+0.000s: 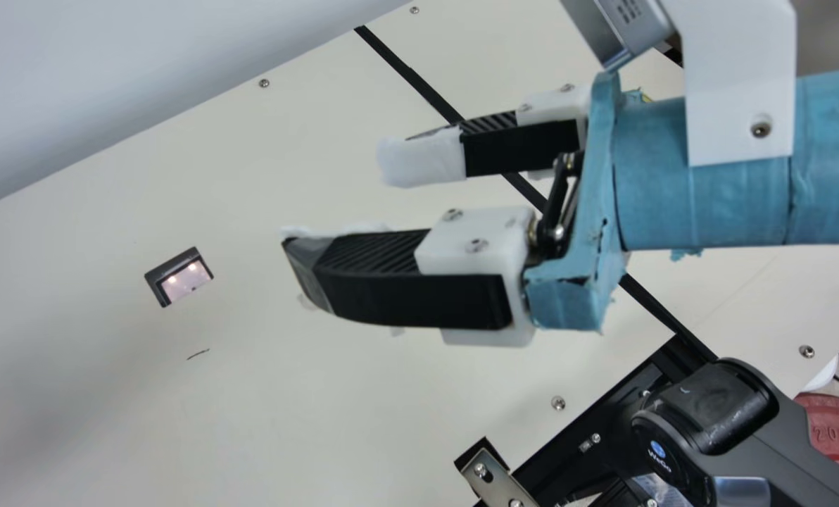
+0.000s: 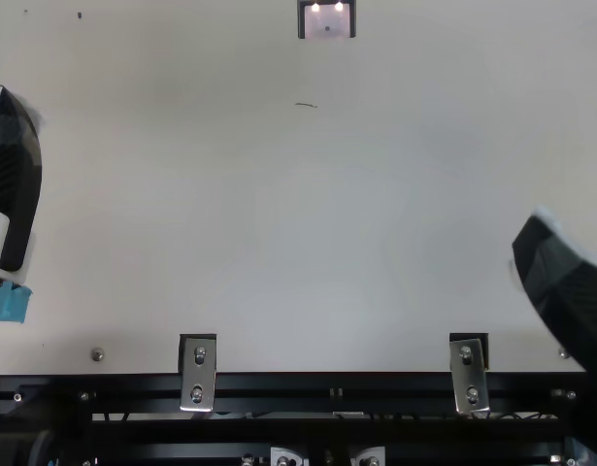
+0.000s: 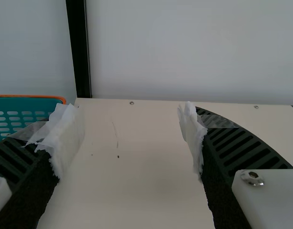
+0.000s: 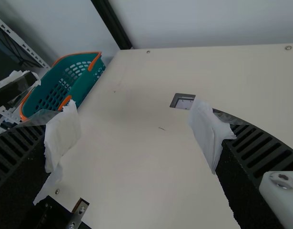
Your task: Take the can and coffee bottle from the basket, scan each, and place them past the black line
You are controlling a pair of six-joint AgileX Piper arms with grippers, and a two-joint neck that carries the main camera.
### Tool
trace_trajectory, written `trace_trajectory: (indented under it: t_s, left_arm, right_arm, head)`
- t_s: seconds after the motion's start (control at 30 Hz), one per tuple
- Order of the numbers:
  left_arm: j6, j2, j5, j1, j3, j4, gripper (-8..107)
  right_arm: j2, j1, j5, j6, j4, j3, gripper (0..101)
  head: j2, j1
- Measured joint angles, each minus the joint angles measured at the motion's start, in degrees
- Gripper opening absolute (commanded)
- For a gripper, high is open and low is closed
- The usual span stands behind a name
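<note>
My right gripper (image 1: 335,201) is spread open over the table in the main view, nothing between its fingers; in the right wrist view the right gripper (image 4: 134,131) shows the same gap. One finger of my left gripper (image 2: 15,175) stands at the top view's left edge. The left wrist view has the left gripper (image 3: 129,136) open and holding nothing. The teal basket (image 4: 88,87) with orange rim is beside the table, and part of the basket (image 3: 36,106) shows in the left wrist view. The scanner window (image 1: 187,280) is set in the table, away from the right gripper. The black line (image 1: 419,83) passes beneath that gripper.
The cream table (image 2: 279,214) has a black rail (image 2: 327,386) with metal brackets along one edge. Pale panels (image 3: 194,47) and a black post (image 3: 79,47) rise behind it. A red weight plate (image 1: 831,429) lies beyond the table.
</note>
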Motion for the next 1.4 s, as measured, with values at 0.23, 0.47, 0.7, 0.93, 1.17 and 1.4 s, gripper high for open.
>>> trace_trajectory:
  t_s: [0.23, 0.47, 0.7, 0.93, 1.17, 1.4]
  left_arm:
    - [0.0, 0.0, 0.0, 0.0, 0.0, 0.0, 90]
    - [0.0, 0.0, 0.0, 0.0, 0.0, 0.0, 90]
    - [0.0, 0.0, 0.0, 0.0, 0.0, 0.0, 90]
    - [0.0, 0.0, 0.0, 0.0, 0.0, 0.0, 90]
    - [0.0, 0.0, 0.0, 0.0, 0.0, 0.0, 90]
    - [0.0, 0.0, 0.0, 0.0, 0.0, 0.0, 90]
  right_arm:
    - [0.0, 0.0, 0.2, 0.0, 0.0, 0.0, 101]
    - [0.0, 0.0, 0.2, 0.0, 0.0, 0.0, 101]
    - [0.0, 0.0, 0.2, 0.0, 0.0, 0.0, 101]
    - [0.0, 0.0, 0.2, 0.0, 0.0, 0.0, 101]
    - [0.0, 0.0, 0.2, 0.0, 0.0, 0.0, 101]
    - [0.0, 0.0, 0.2, 0.0, 0.0, 0.0, 101]
  head:
    - [0.0, -0.3]
    - [0.0, -0.3]
    - [5.3, 1.8]
    - [17.3, 2.9]
    - [31.7, 2.6]
    - [44.9, -0.6]
